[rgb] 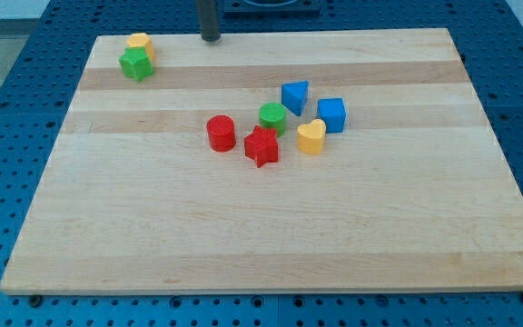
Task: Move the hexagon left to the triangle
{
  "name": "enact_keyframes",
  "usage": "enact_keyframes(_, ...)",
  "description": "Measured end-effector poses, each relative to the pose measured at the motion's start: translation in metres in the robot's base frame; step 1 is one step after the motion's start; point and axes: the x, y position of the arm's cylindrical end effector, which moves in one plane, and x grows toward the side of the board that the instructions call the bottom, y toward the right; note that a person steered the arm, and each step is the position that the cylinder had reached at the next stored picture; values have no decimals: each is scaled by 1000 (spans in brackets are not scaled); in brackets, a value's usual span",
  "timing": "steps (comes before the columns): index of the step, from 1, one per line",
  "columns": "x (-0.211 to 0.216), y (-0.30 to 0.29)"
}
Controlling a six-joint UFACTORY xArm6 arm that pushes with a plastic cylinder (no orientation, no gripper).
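While the rod stands up at the view's top edge of the board, nothing on the task has really begun. From where I stand I see only the one camera view, so that is all there is to go through. My tip (210,38) rests near the far edge of the wooden board (261,236), touching no block; there are no fingers on this arm, only the plain rod end, so nothing opens or closes.

Off to the view's left of the tip, in the top left corner, sits the yellow hexagon (140,43), with a green star-like block (135,64) pressed right against its near side. The blue triangle (294,94) lies well apart from them, nearer the middle of the board, in a loose cluster: a green cylinder (273,117) just below and left of it, a blue cube (331,114) to its right, a yellow heart (311,137), a red star (261,146) and a red cylinder (221,133).

I judge the step in hand to be the approach. Next, the tip needs to get round to the hexagon's far left side and push it rightward and down the view, stopping just left of the triangle. The green star clinging to it and the green cylinder near the goal spot look like the likely nuisances.
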Motion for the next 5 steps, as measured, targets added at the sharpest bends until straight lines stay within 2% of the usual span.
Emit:
enact_keyframes(3,-1,-63)
enact_keyframes(5,-2,-135)
